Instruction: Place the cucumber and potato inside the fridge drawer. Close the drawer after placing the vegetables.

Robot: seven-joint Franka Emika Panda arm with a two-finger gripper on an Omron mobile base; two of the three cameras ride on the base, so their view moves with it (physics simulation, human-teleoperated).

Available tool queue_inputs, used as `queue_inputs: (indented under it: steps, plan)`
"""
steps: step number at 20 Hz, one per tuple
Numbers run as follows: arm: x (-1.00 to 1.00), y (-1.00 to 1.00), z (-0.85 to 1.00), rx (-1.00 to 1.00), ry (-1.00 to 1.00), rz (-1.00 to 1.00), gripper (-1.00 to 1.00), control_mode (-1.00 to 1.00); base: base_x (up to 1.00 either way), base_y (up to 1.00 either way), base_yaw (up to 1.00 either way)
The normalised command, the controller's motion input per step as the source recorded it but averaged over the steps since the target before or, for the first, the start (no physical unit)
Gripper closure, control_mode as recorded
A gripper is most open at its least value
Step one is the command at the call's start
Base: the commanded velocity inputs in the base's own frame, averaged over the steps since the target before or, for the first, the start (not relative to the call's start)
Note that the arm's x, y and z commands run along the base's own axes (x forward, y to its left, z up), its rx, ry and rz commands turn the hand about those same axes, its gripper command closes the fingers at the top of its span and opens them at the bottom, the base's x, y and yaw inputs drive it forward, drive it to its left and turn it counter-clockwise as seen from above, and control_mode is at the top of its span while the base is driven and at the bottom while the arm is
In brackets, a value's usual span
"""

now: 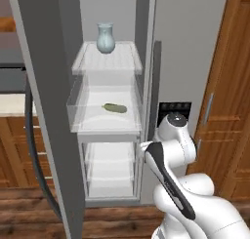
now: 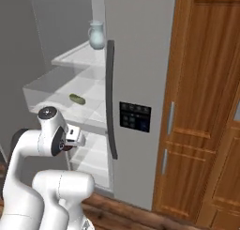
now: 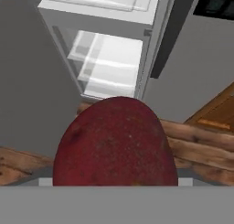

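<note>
The dark green cucumber (image 1: 114, 108) (image 2: 77, 99) lies inside the fridge drawer (image 1: 80, 121) (image 2: 40, 94), a frosted clear box pulled out at mid height of the open fridge. The reddish-brown potato (image 3: 116, 143) sits large and close in the hand view, hiding the finger tips. My gripper (image 2: 72, 139) is shut on the potato, a sliver of which (image 2: 68, 148) shows under the hand. The hand hangs low in front of the fridge, below and to the right of the drawer, pointing down at the lower shelves and the floor.
A pale blue jug (image 1: 105, 37) (image 2: 96, 34) stands on the shelf above the drawer. The open grey fridge door (image 1: 44, 111) stands at left. The shut door with dark handle (image 2: 110, 100) and control panel (image 2: 135, 116) is at right, beside wooden cabinets (image 2: 206, 107).
</note>
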Motion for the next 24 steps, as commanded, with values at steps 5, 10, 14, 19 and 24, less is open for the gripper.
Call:
queue_inputs:
  steps: [5, 10, 14, 19, 24]
  plan:
    - [0.0, 0.0, 0.0, 0.0, 0.0, 0.0, 1.0, 1.0, 0.56, -0.07, 0.4]
    - [0.0, 0.0, 0.0, 0.0, 0.0, 0.0, 1.0, 1.0, 0.36, -0.06, 0.4]
    - [0.0, 0.0, 0.0, 0.0, 0.0, 0.0, 1.0, 1.0, 0.14, -0.01, 0.29]
    - [0.0, 0.0, 0.0, 0.0, 0.0, 0.0, 1.0, 1.0, 0.34, 0.0, 0.24]
    - [0.0, 0.0, 0.0, 0.0, 0.0, 0.0, 1.0, 1.0, 0.45, 0.0, 0.22]
